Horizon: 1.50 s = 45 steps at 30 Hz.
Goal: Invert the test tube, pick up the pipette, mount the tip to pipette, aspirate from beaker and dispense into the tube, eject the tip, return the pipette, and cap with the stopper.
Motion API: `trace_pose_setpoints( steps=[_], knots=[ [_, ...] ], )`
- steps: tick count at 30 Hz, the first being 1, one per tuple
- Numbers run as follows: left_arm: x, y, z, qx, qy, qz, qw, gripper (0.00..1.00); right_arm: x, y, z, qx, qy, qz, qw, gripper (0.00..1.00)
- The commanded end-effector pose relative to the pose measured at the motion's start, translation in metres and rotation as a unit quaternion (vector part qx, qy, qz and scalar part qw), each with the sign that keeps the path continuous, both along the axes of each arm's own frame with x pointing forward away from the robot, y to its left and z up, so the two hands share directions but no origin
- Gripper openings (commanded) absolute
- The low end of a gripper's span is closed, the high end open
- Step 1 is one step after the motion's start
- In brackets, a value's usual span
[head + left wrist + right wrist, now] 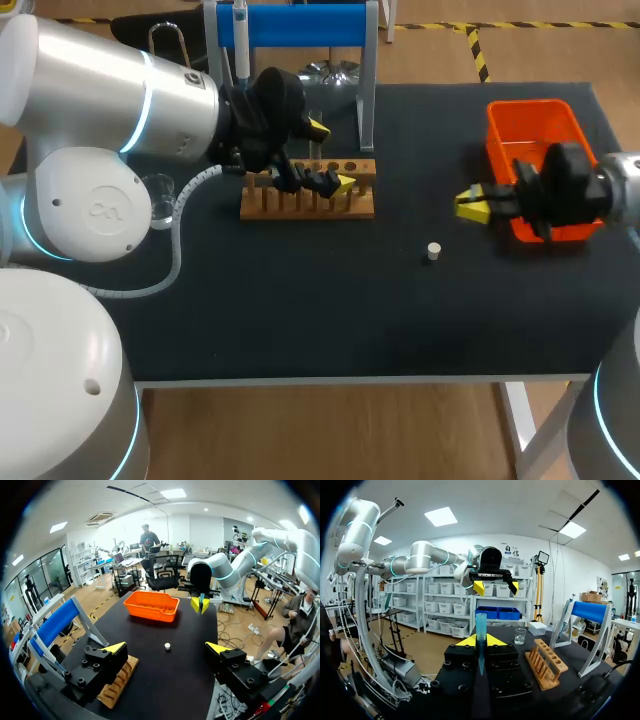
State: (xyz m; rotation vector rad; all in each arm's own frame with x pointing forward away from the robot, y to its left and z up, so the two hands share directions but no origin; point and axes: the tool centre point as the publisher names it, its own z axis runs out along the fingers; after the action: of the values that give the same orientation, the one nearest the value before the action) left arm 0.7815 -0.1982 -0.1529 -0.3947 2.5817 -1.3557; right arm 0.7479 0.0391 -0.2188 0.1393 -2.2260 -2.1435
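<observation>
My left gripper [331, 156] hangs open over the wooden tube rack [308, 198], with nothing between its fingers; in its own view the rack [120, 682] lies under one finger. No test tube stands in the rack. My right gripper [475, 203] is to the right, in front of the orange bin, shut on a blue pipette tip [480, 640] that points downward. The pipette [240, 40] hangs on the blue stand [300, 25] at the back. A glass beaker [160, 195] stands left of the rack. The small white stopper [433, 251] lies between the grippers.
An orange bin [535, 140] sits at the right rear of the black table mat [330, 320]. The blue stand's grey legs come down just behind the rack. My left arm's white cable loops over the mat by the beaker.
</observation>
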Motion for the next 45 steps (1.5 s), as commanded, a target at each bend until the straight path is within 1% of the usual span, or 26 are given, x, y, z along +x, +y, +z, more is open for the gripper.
trace_pose_setpoints(
  steps=[1,6,11,29,32,34,36,37,38,41,45],
  knots=[
    [0.000,0.002,0.000,-0.001,0.001,-0.003,1.000,1.00,-0.005,-0.020,-0.003,-0.002,0.007,0.002,1.000,0.00],
    [0.000,0.002,0.000,-0.001,0.001,-0.003,1.000,1.00,-0.004,-0.024,-0.008,0.004,0.023,-0.007,1.000,0.00],
    [0.000,0.002,0.000,-0.001,0.001,-0.003,1.000,1.00,-0.003,-0.026,-0.011,0.006,0.030,-0.017,0.999,0.00],
    [0.000,0.002,0.000,-0.001,0.001,-0.003,1.000,1.00,-0.003,-0.026,-0.011,0.006,0.030,-0.017,0.999,0.00],
    [0.012,0.025,-0.002,-0.019,-0.011,0.046,0.999,1.00,-0.003,-0.026,-0.011,0.006,0.030,-0.017,0.999,0.00],
    [0.024,0.041,-0.003,-0.028,-0.021,0.081,0.996,1.00,-0.003,-0.026,-0.011,0.006,0.030,-0.017,0.999,0.00],
    [0.040,0.056,-0.001,-0.048,-0.031,0.120,0.991,1.00,-0.003,-0.026,-0.011,0.006,0.030,-0.017,0.999,0.00],
    [0.049,0.061,0.001,-0.049,-0.043,0.131,0.989,1.00,-0.003,-0.026,-0.011,0.006,0.030,-0.017,0.999,0.00],
    [0.057,0.066,0.002,-0.057,-0.048,0.147,0.986,1.00,-0.003,-0.026,-0.011,0.006,0.030,-0.017,0.999,0.00],
    [0.082,0.080,0.003,-0.061,-0.057,0.185,0.979,1.00,-0.003,-0.026,-0.011,0.006,0.030,-0.017,0.999,0.00],
    [0.109,0.095,0.001,-0.069,-0.061,0.230,0.969,1.00,-0.003,-0.026,-0.011,0.006,0.030,-0.017,0.999,0.00]
  ],
)
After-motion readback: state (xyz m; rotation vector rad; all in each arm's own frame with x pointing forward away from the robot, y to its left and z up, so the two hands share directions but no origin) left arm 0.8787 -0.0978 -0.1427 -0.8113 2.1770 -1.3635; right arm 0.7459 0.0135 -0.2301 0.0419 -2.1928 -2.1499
